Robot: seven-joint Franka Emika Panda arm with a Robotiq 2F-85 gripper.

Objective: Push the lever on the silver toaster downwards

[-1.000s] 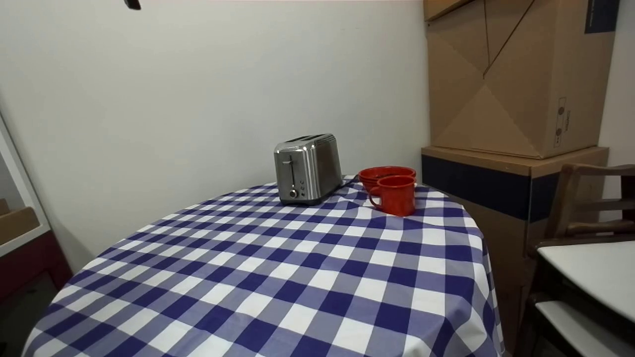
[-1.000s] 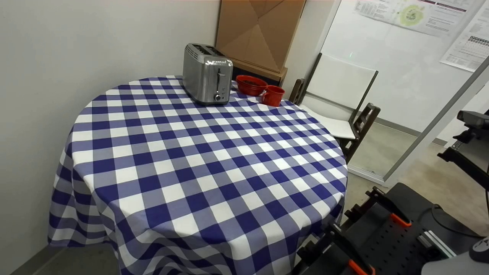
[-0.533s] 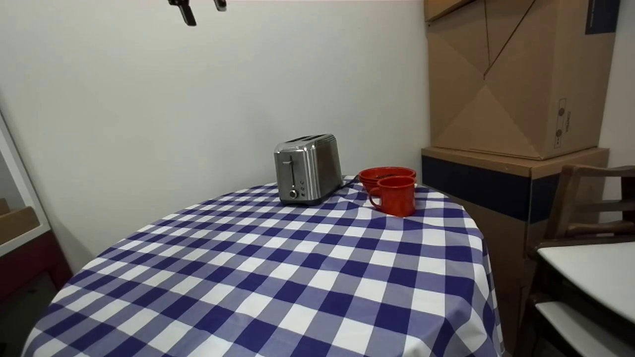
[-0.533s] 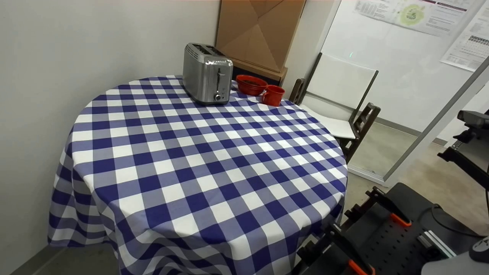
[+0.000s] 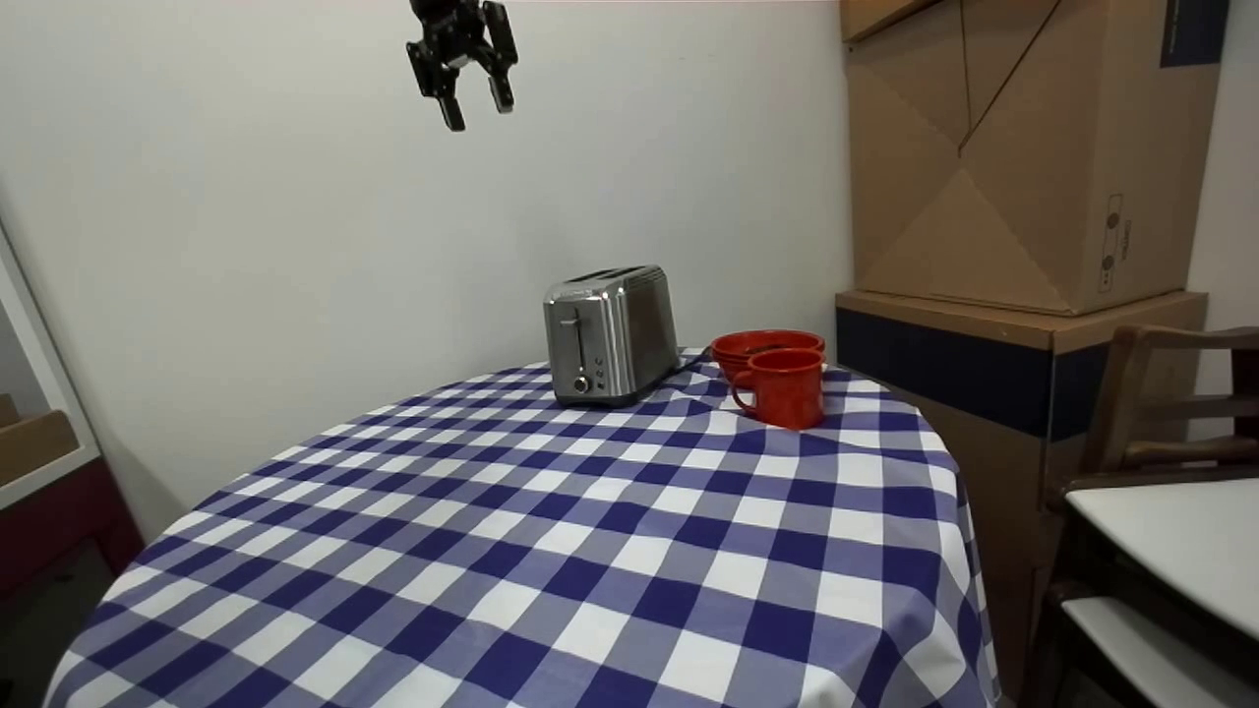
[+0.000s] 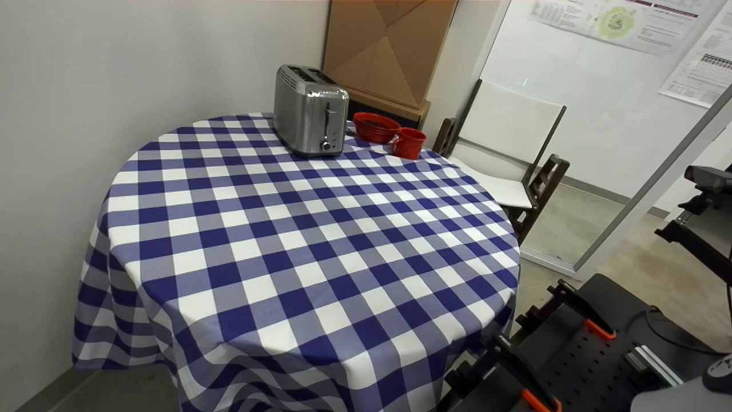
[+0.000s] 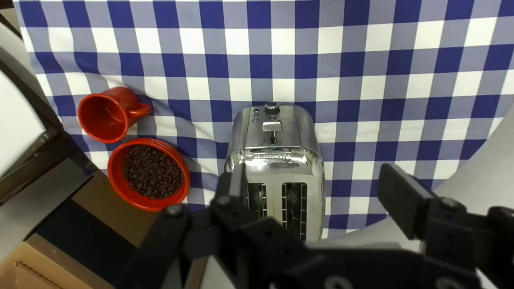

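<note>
The silver toaster (image 5: 637,329) stands upright on the checked tablecloth, also visible in an exterior view (image 6: 294,111) and the wrist view (image 7: 277,166). Its lever (image 5: 570,322) sits near the top of the slot on the front end, above a round knob. The lever also shows in an exterior view (image 6: 330,112) and the wrist view (image 7: 272,126). My gripper (image 5: 479,118) is open and empty, high above the table and clear of the toaster. In the wrist view the gripper (image 7: 311,172) has its fingers spread wide, and one finger overlaps the toaster's top edge.
A red mug (image 7: 106,116) and red bowls (image 7: 116,176) holding dark beans stand beside the toaster. A white wall (image 5: 393,246) rises behind the table. Cardboard boxes (image 5: 984,197) stand past the bowls. A chair (image 6: 509,137) stands by the table.
My gripper has come into an exterior view from the top edge, moving down and to the right, toward the toaster's side. The toaster, lever, mug and bowls have not moved.
</note>
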